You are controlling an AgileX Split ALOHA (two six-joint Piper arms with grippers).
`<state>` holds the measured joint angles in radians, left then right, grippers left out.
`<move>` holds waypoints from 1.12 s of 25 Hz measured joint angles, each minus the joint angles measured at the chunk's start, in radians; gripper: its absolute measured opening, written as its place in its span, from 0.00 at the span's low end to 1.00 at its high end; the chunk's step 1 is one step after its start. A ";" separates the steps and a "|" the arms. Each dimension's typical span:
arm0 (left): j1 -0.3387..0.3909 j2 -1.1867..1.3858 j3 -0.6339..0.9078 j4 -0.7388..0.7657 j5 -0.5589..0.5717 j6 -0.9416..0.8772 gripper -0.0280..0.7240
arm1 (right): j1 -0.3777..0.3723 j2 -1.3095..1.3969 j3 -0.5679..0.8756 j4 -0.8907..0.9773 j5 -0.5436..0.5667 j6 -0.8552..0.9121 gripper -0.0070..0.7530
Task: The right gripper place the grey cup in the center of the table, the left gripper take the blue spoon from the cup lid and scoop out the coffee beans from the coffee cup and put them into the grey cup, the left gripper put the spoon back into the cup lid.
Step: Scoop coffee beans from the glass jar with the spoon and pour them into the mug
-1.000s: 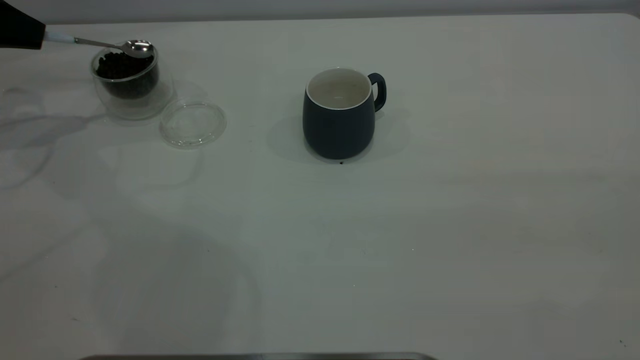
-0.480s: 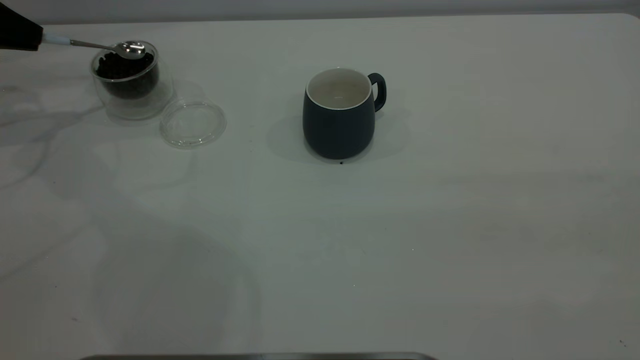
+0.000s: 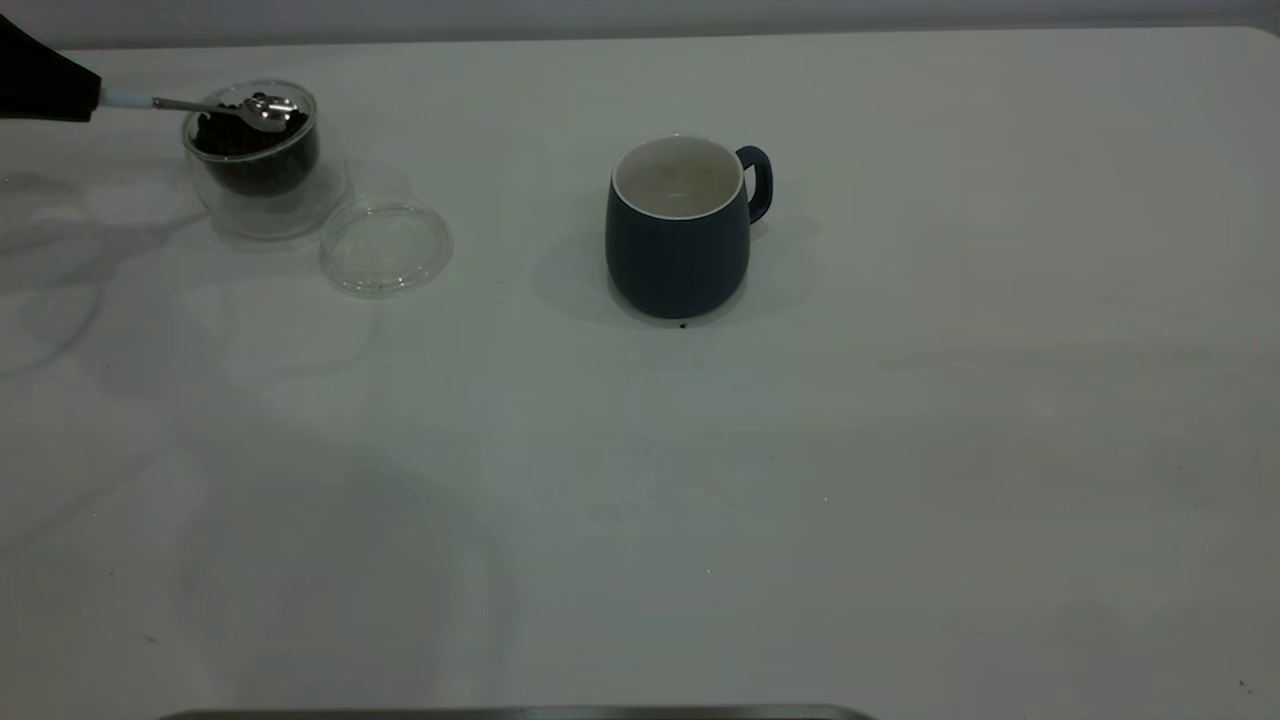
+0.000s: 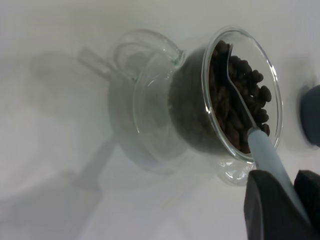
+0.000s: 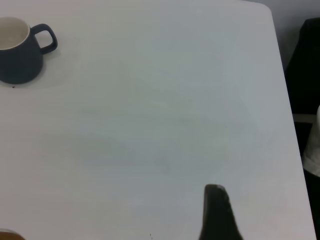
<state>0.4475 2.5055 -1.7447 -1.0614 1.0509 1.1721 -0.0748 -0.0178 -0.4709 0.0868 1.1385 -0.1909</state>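
Outside first: left gripper (image 3: 45, 85) pokes in at the far left edge of the table (image 3: 900, 450), clamped on the pale handle of the blue spoon (image 3: 215, 106). Spoon reaches nearly level over the rim of the coffee cup (image 3: 262, 160), metal bowl dipped among the coffee beans (image 3: 245, 140), a bean or two showing on it. Cup lid (image 3: 385, 248) lies flat on the table just beside the coffee cup, on the side toward the mug, nothing on it. Grey cup (image 3: 680, 230) stands upright near the table's middle, well apart from the glass cup, white inside showing no beans, handle pointing away from the coffee cup, tiny dark speck at its base. Left wrist next: dark fingers (image 4: 272, 212) pinch the light-blue handle of the spoon (image 4: 260, 150), neck and bowl run down into the beans (image 4: 240, 100) inside the glass cup (image 4: 200, 105); lid (image 4: 142, 52) seen through and beyond the glass, slice of grey cup (image 4: 311, 115) at the frame edge. Right wrist last: bare table (image 5: 150, 125), grey cup (image 5: 20, 52) far off in the corner; only one dark fingertip of the right gripper (image 5: 216, 212) visible, cannot tell whether spread or closed, holding nothing visible.
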 joint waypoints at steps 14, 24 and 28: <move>0.000 0.000 0.000 0.058 0.054 -0.336 0.22 | 0.000 0.000 0.000 0.000 0.000 0.000 0.61; 0.000 0.000 0.000 0.065 0.059 -0.495 0.22 | 0.000 0.000 0.000 0.000 0.000 0.000 0.61; 0.000 0.000 0.000 0.064 0.068 -0.509 0.22 | 0.000 0.000 0.000 0.000 0.000 0.000 0.61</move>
<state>0.4475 2.5055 -1.7447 -0.9971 1.1186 0.6632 -0.0748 -0.0178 -0.4709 0.0868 1.1385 -0.1909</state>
